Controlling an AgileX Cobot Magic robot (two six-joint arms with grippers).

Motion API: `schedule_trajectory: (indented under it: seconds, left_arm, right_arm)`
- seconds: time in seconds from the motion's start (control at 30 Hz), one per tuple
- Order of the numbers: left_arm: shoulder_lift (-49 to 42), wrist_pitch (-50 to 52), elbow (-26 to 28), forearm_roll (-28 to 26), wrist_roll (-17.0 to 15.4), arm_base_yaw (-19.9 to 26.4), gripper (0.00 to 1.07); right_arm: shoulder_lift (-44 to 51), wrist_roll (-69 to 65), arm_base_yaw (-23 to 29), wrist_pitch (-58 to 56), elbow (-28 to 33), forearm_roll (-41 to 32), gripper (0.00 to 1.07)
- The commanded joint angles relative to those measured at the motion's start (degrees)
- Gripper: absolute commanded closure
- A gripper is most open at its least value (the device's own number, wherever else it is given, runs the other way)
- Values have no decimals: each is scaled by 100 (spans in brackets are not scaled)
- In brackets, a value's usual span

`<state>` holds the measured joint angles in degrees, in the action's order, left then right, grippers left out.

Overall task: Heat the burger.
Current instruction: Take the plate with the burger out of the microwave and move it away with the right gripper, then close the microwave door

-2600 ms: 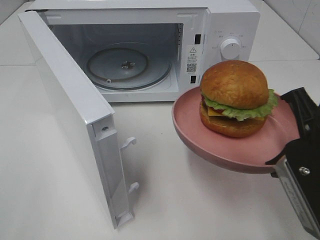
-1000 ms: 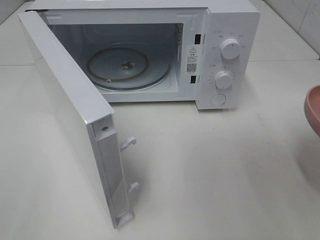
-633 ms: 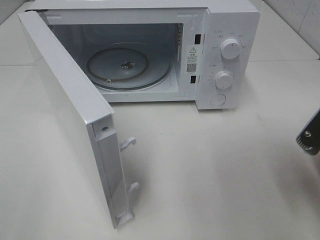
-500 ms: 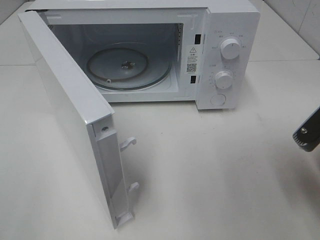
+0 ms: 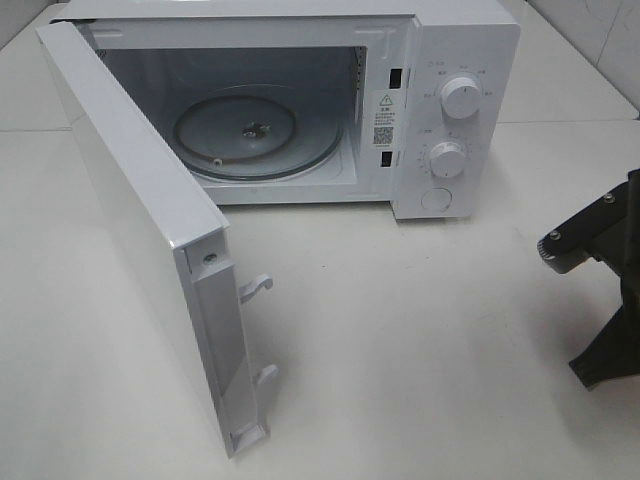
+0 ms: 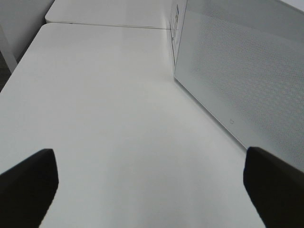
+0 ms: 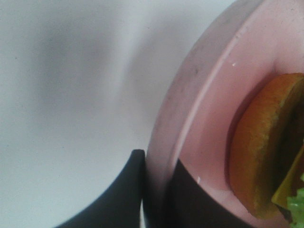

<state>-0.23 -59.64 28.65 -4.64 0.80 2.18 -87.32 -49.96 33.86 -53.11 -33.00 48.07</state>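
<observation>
Since the earlier high view, when the burger sat lifted in front of the microwave's dials, the plate has left that view to the right, and now only black parts of the right arm (image 5: 600, 290) show at its right edge, farther in than half a second ago. The right pincer (image 7: 154, 190) is clamped on the rim of the round pink plate (image 7: 199, 95): in its wrist view one dark finger (image 7: 121, 194) lies against the outside of the rim and the other against the inner side. The round burger with its golden-brown bun (image 7: 263, 147) rests on the plate just inward of that pincer, with a strip of yellow cheese and a frill of green lettuce at its edge; its top is out of frame. Beyond the plate's rim, on the side away from the burger, lies the blurred pale desk (image 7: 71, 95). The left pincer (image 6: 152, 185) stands wide apart and holds nothing, its two dark fingertips (image 6: 28, 180) at either side of its wrist view, over the bare desk; ahead of it and to one side rises the perforated white face of the microwave door (image 6: 247, 80). In the high view the white microwave (image 5: 440, 70) stands with its door swung open, and the glass turntable (image 5: 255, 135) inside carries nothing.
</observation>
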Motion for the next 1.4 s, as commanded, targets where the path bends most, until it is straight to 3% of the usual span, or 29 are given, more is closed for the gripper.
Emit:
schedule_trajectory:
  seconds: [0.03, 0.4, 0.77, 0.83, 0.93, 1.1, 1.2, 1.27, 1.4]
  left_arm:
    - [-132, 34, -23, 0, 6, -6, 8]
    - [-132, 34, -23, 0, 6, -6, 8]
    - [-132, 34, -23, 0, 6, -6, 8]
    - [-132, 34, -23, 0, 6, -6, 8]
    - [-132, 34, -23, 0, 6, -6, 8]
    - [-132, 34, -23, 0, 6, -6, 8]
    - [-132, 34, -23, 0, 6, -6, 8]
    - [-132, 34, -23, 0, 6, -6, 8]
    - [-132, 34, -23, 0, 6, -6, 8]
  right_arm:
    - [-350, -218, -246, -155, -143, 378, 107]
    - [-1146, -493, -831, 321, -355, 613, 107]
    - [-1696, -785, -911, 550, -458, 550, 100]
    - [-1707, -785, -911, 556, -596, 418, 90]
    - [-1707, -773, -911, 544, -630, 401, 86]
    - [-1656, -418, -894, 521, -871, -155, 62]
    - [-1610, -264, -894, 539, -905, -321, 60]
    - [-1255, 739, -894, 590, -1060, -1100, 54]
    - [-756, 1576, -894, 590, -1197, -1702, 46]
